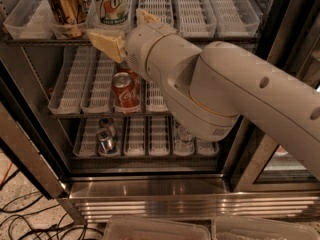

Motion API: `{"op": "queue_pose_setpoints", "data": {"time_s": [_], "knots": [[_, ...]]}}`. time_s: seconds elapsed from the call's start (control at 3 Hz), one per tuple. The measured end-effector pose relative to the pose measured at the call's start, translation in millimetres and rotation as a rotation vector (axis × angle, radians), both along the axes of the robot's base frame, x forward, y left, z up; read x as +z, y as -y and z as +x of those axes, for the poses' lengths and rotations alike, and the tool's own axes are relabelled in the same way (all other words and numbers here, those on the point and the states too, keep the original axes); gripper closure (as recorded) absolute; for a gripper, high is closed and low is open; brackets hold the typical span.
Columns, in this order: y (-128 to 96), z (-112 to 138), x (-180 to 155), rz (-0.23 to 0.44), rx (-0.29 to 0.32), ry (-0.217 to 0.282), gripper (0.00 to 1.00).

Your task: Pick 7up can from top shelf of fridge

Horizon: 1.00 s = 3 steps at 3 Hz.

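While the big pale arm [240, 94] fills the right side of the doorway, the gripper [118, 26] sits right at the foot of the 7up can [110, 1], fingers spread wide and nothing clasped between them. One tan finger [106, 43] juts out below and left of the can, over the front edge of the top shelf [225, 19]. The other [146, 16] rises just right of the can's base. From here the can looks framed between them, though I can't say whether either finger touches it.

The can itself stands upright at the very front of its white lane, high in the fridge [150, 196]. Tight on its left, close to touching, stands a gold can [62, 6], so there's little slack on that side. To the can's right it's roomier: the slotted white lanes run bare-floored across to the dark frame.

One tier below the can, a red cola can [125, 91] stands at the lip of its shelf, tucked just under the robot's wrist. Lower again, on the bottom tier, two silver-topped cans [106, 140] sit one behind the other. Far down and left of the can, a slanted metal door edge [25, 154] cuts across the corner, with cables [20, 219] strewn on the floor beside it.
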<state>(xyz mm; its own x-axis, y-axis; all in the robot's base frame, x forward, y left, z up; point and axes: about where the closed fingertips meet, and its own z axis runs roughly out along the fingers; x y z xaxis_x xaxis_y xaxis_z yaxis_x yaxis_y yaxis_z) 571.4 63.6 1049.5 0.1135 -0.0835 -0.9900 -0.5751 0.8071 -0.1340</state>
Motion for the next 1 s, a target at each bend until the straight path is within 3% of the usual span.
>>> {"op": "queue_pose_setpoints", "data": {"time_s": [1.0], "knots": [[-5.9, 28.3, 4.8, 0.037, 0.016, -0.002, 0.26]]}}
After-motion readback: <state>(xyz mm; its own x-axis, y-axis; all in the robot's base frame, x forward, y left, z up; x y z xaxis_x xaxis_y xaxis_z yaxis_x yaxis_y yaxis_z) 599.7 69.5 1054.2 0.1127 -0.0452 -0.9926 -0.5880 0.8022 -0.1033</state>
